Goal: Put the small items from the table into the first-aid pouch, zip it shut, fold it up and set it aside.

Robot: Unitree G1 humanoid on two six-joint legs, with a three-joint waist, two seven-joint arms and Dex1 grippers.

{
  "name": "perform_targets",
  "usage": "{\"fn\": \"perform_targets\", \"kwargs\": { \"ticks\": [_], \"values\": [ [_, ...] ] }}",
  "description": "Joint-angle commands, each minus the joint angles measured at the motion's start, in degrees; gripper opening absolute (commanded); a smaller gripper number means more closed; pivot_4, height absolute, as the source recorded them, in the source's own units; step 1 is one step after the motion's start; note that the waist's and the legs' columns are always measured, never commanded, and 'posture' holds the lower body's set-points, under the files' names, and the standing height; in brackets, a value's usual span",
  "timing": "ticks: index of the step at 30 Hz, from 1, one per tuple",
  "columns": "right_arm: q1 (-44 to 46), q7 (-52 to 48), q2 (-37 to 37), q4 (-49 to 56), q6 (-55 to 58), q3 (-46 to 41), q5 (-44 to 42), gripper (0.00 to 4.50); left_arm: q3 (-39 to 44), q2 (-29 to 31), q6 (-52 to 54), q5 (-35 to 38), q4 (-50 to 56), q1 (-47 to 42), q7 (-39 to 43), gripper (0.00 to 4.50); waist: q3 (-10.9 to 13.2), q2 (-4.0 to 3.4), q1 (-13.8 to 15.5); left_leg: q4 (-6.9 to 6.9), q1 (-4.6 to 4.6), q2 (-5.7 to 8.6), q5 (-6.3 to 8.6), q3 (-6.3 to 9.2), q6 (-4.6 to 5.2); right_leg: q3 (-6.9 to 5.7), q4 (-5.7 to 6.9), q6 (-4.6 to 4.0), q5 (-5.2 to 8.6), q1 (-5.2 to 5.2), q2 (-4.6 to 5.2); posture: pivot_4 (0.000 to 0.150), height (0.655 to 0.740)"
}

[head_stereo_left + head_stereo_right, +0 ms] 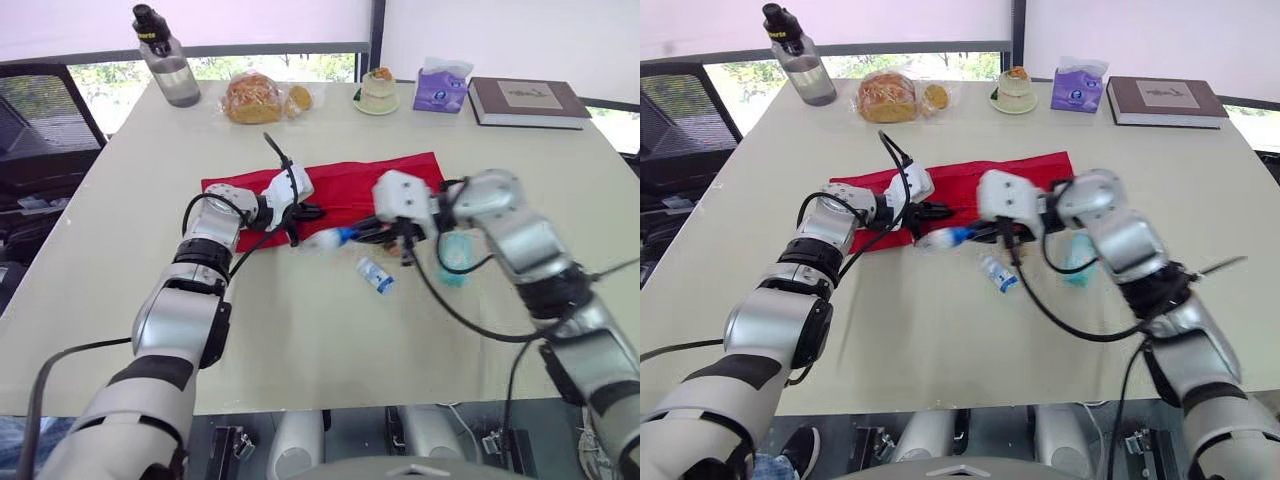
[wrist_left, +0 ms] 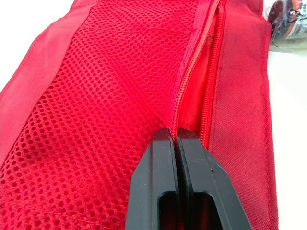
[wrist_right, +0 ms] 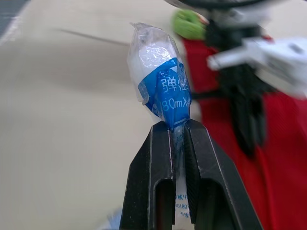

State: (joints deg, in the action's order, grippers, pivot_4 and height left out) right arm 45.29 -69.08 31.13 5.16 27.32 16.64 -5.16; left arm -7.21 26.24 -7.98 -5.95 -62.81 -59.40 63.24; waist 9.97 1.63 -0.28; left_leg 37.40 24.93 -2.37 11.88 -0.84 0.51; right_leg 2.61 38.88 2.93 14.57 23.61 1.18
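The red first-aid pouch lies spread open across the middle of the table. My left gripper is shut on the edge of its mesh flap, right at the zipper. At the pouch's front edge my right gripper is shut on a white-and-blue bandage packet, which sticks out past the fingertips toward the left gripper. A small blue-and-white packet lies on the table in front of the pouch. A teal packet lies beneath my right forearm.
Along the far edge stand a water bottle, bagged bread, a small dessert on a saucer, a purple tissue pack and a dark book. A black chair stands off the table's left side.
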Motion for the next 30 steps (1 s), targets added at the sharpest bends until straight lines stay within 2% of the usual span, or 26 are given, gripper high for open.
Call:
{"fn": "perform_targets", "kwargs": {
  "ticks": [1, 5, 9, 14, 18, 19, 21, 26, 27, 30],
  "values": [
    [-4.1, 2.4, 7.7, 7.3, 7.9, -9.4, -2.6, 0.08, 0.9, 0.2, -1.0, 0.8, 0.3, -0.4, -0.4, 0.00, 0.0, 0.00, 0.0, 0.00, 0.00, 0.01, 0.00, -0.01, 0.00, 0.01, -0.02, 0.00, 0.00, 0.00, 0.01, 0.150, 0.7387],
    [-14.0, 3.3, 19.3, 12.9, 19.6, -21.0, -5.6, 0.08, 0.8, 0.3, -1.4, 1.0, 0.0, -0.2, -0.4, 0.00, 0.0, -0.01, -0.3, -0.09, -0.05, 0.01, 0.00, -0.03, 0.00, 0.04, 0.00, 0.00, 0.00, 0.03, -0.01, 0.150, 0.7387],
    [-26.3, 6.4, 24.8, 17.7, 29.5, -29.0, -6.8, 0.08, 0.8, 0.1, -1.4, 1.2, 0.3, 0.0, -0.5, 0.00, 0.0, -0.01, -0.4, -0.10, -0.07, 0.00, 0.00, -0.03, 0.00, 0.06, 0.01, 0.00, 0.01, 0.01, -0.02, 0.150, 0.7387],
    [-38.5, 13.0, 21.7, 23.2, 39.6, -34.0, -9.4, 0.08, 0.8, -0.7, -0.9, 1.5, 1.2, 0.3, -0.8, 0.00, 0.0, -0.01, -0.7, -0.04, -0.11, -0.01, 0.00, -0.09, 0.01, 0.17, 0.03, 0.02, 0.01, -0.01, -0.02, 0.150, 0.7387],
    [-42.0, 19.7, 17.2, 21.9, 37.4, -33.7, -8.5, 0.08, 0.6, -1.5, -0.5, 1.7, 2.3, 0.7, -0.6, 0.00, 0.0, -0.01, -0.6, 0.03, -0.15, 0.00, 0.00, -0.09, 0.01, 0.22, 0.06, 0.09, -0.01, -0.02, -0.05, 0.150, 0.7387],
    [-42.3, 20.6, 16.1, 21.7, 36.3, -34.2, -8.9, 0.62, 0.6, -1.6, -0.4, 1.7, 2.6, 0.8, -0.6, 0.00, 0.0, 0.01, -0.7, 0.05, -0.15, 0.00, -0.01, -0.11, 0.01, 0.26, 0.06, 0.11, -0.02, -0.02, -0.06, 0.150, 0.7387],
    [-44.0, 20.2, 14.8, 21.7, 33.6, -36.5, -10.7, 1.12, 0.8, -1.5, 0.0, 1.8, 3.2, 0.9, -0.7, 0.00, 0.0, 0.02, -0.6, 0.05, -0.14, 0.00, 0.00, -0.11, 0.01, 0.29, 0.04, 0.12, -0.03, -0.03, -0.08, 0.150, 0.7387],
    [-49.1, 18.4, 15.5, 21.8, 27.7, -41.7, -13.3, 3.75, 1.0, -1.1, 0.4, 2.0, 3.6, 1.1, -1.4, 0.00, 0.0, 0.01, -0.5, 0.02, -0.09, 0.02, 0.00, -0.12, 0.01, 0.35, -0.02, 0.11, -0.03, -0.03, -0.10, 0.150, 0.7387],
    [-51.6, 16.5, 16.4, 21.7, 23.3, -42.7, -12.8, 4.28, 1.1, -1.1, 0.5, 2.1, 3.8, 1.1, -1.5, 0.00, 0.0, 0.01, -0.4, 0.02, -0.10, 0.02, 0.00, -0.12, 0.01, 0.35, -0.02, 0.11, -0.03, -0.03, -0.11, 0.150, 0.7387],
    [-54.4, 14.1, 15.3, 21.0, 15.6, -44.9, -14.9, 4.40, 1.1, -1.2, 0.8, 2.4, 4.1, 1.1, -1.6, 0.00, 0.0, 0.02, -0.5, -0.01, -0.10, 0.03, 0.00, -0.10, 0.01, 0.32, -0.03, 0.13, -0.01, -0.03, -0.12, 0.150, 0.7387]
  ]
}}
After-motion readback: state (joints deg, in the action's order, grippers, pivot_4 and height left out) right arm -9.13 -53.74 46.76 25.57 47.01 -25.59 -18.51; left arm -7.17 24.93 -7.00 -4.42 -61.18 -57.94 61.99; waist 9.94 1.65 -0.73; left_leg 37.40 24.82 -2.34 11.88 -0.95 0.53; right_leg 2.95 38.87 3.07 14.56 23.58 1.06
